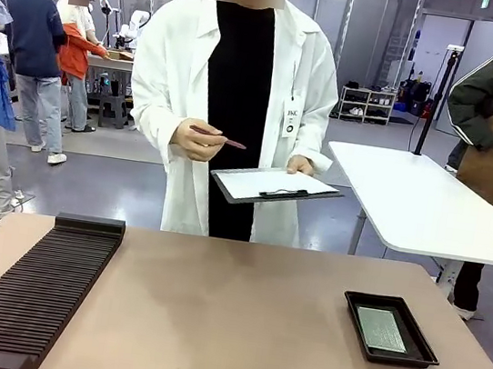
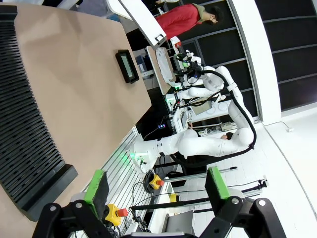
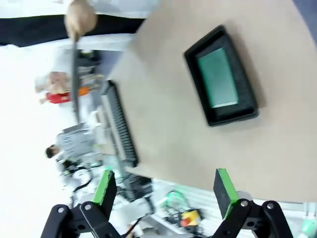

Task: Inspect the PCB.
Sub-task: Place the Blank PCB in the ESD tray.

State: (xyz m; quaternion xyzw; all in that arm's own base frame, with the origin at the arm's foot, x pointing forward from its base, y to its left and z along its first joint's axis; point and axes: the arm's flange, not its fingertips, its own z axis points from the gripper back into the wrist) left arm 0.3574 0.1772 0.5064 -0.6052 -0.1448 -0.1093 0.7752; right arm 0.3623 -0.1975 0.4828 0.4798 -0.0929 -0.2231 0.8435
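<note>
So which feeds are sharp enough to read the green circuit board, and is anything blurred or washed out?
Front view: sharp and evenly lit; flat green circuit board clear in its shallow black tray. Right wrist view: motion-blurred, background blown out white, board only a soft green patch. Left wrist view: crisp but rolled sideways with wide-angle bending; board tiny.

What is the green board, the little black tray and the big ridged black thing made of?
The PCB looks like stiff laminate, with a matte greyish-green face finely patterned. The tray around it looks like moulded black plastic, with smooth, slightly shiny raised rims. The slotted rack also seems to be dark plastic, dull, with many even ribs; it could be coated metal, I can't tell for sure.
</note>
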